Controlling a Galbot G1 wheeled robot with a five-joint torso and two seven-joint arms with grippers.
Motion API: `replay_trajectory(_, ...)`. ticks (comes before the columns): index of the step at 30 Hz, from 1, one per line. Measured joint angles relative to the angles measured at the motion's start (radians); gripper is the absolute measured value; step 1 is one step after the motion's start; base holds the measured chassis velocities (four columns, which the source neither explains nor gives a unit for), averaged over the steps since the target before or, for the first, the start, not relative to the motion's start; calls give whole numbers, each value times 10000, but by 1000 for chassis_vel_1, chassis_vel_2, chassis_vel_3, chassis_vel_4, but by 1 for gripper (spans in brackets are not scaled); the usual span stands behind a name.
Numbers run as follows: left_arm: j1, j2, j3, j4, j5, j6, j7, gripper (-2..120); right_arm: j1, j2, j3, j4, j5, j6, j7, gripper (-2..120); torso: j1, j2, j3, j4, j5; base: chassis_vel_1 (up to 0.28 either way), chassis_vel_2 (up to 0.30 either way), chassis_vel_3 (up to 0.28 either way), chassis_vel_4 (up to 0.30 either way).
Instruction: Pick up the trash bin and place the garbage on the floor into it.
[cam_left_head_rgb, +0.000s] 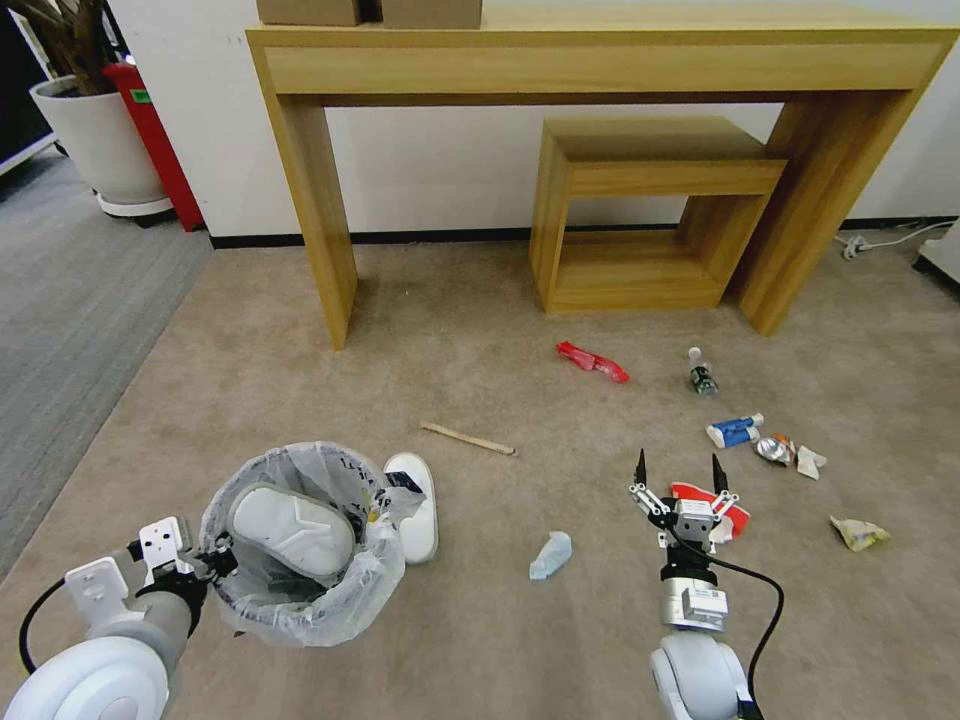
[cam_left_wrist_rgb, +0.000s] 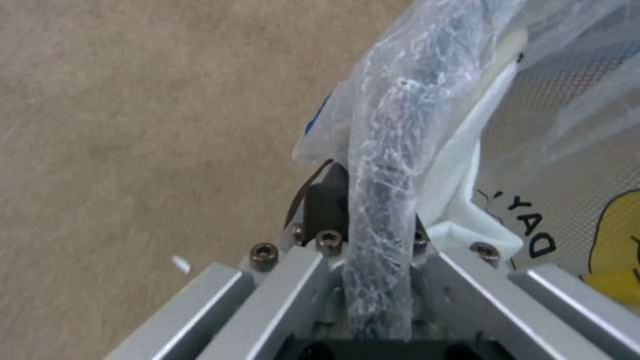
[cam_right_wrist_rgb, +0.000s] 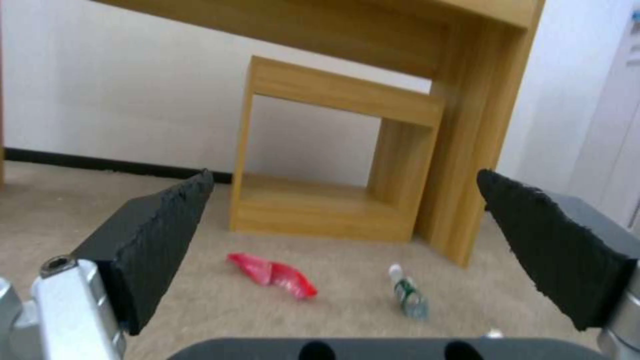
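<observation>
The trash bin (cam_left_head_rgb: 285, 600), lined with a crinkled clear bag, hangs at the lower left with my left gripper (cam_left_head_rgb: 205, 563) shut on its rim (cam_left_wrist_rgb: 380, 190). One white slipper (cam_left_head_rgb: 290, 528) lies inside it; another (cam_left_head_rgb: 415, 505) rests on the carpet beside it. My right gripper (cam_left_head_rgb: 678, 470) is open, hovering over a red-white cup (cam_left_head_rgb: 738, 512). More garbage lies about: a wooden stick (cam_left_head_rgb: 467, 438), a crumpled tissue (cam_left_head_rgb: 551, 556), a red wrapper (cam_left_head_rgb: 592, 361) (cam_right_wrist_rgb: 272, 274), a small bottle (cam_left_head_rgb: 702, 372) (cam_right_wrist_rgb: 408, 295), a blue-white packet (cam_left_head_rgb: 735, 430) and a crushed can (cam_left_head_rgb: 773, 449).
A tall wooden console table (cam_left_head_rgb: 600, 60) stands against the wall with a smaller wooden table (cam_left_head_rgb: 650, 210) tucked under it. A white plant pot (cam_left_head_rgb: 95, 140) stands at the far left. A yellowish wrapper (cam_left_head_rgb: 858, 533) lies at the right.
</observation>
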Motion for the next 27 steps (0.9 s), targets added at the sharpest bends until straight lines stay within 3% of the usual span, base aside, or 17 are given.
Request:
replay_trajectory(15, 95, -4, 89, -11, 109, -80, -1, 0, 217, 35, 20, -234, 125, 367, -164, 100, -1, -1, -2, -1, 0, -28, 32, 27, -43)
replay_trajectory(27, 125, 3, 157, -20, 212, -117, 18, 0, 224, 29, -47, -210, 124, 215, -182, 100, -1, -1, -2, 0, -1, 153, 157, -150, -155)
